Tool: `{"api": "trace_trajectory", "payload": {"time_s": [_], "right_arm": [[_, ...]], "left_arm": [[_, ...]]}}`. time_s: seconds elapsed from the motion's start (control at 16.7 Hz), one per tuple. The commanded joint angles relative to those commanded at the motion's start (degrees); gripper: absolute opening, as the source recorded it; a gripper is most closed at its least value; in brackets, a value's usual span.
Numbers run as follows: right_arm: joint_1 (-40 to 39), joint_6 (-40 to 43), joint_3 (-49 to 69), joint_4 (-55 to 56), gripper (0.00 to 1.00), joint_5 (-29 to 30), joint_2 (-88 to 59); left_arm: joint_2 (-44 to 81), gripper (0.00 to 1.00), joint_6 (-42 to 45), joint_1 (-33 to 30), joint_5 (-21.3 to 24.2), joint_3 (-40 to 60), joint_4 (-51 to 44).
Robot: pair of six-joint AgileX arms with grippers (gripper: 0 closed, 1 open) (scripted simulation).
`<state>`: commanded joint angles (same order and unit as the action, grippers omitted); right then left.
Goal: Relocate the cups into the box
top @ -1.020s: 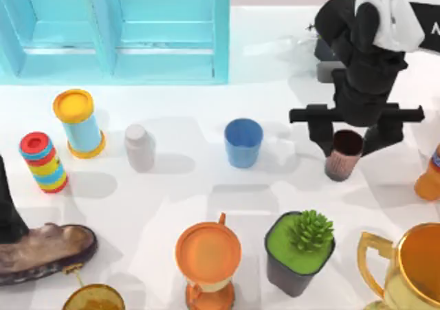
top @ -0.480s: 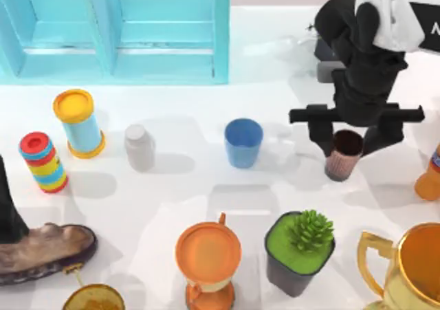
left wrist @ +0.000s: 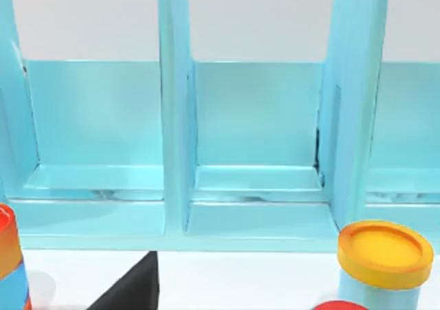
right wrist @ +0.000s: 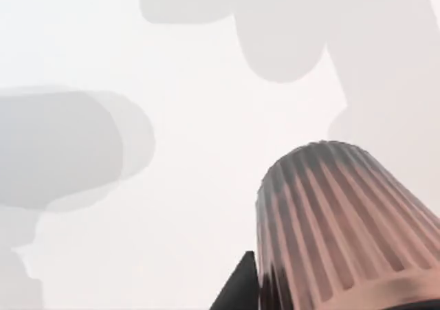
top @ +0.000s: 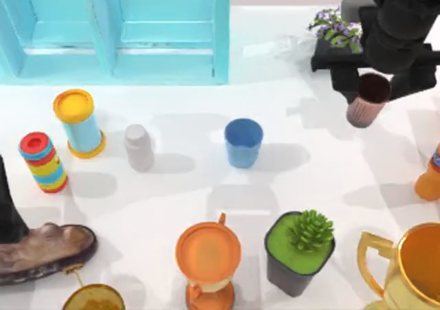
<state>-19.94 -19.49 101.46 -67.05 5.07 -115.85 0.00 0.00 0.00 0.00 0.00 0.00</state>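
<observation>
Around: blue cup (top: 243,142) standing mid worktop (top: 206,186), grey bottle (top: 139,147) to its left w/ yellow-lidded can (top: 78,123) & striped stack (top: 43,161) further left; orange hourglass thing (top: 207,263), potted succulent (top: 300,251), gold trophy cup (top: 410,267) along near edge; shoe (top: 41,249) at near left.
In the way: small flower pot (top: 338,28) sitting just beside the raised arm, at the back right.
Right hand (top: 375,76): hanging over back-right worktop, fingers gripping ribbed brown cup (top: 366,100), cup upright, lifted off surface; wrist cam looking down its ribbed side (right wrist: 344,220).
Left arm: parked at left edge, can't tell the hand's state.
Box (top: 117,28): turquoise, w/ dividers, sitting at back left; compartments facing left wrist cam (left wrist: 254,152).
Surface: white, glossy, soft shadows.
</observation>
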Motion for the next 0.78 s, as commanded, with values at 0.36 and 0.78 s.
{"api": "trace_trajectory", "payload": {"time_s": [0.36, 0.78], "right_arm": [[10.39, 8.86, 0.41, -10.29, 0.00, -3.77, 1.39], [11.66, 10.31, 0.53, -10.68, 0.00, -4.98, 1.55]], "left_arm": [[0.00, 1.00, 0.00, 0.00, 0.00, 0.00, 0.00], [0.00, 1.00, 0.00, 0.00, 0.00, 0.00, 0.00]]}}
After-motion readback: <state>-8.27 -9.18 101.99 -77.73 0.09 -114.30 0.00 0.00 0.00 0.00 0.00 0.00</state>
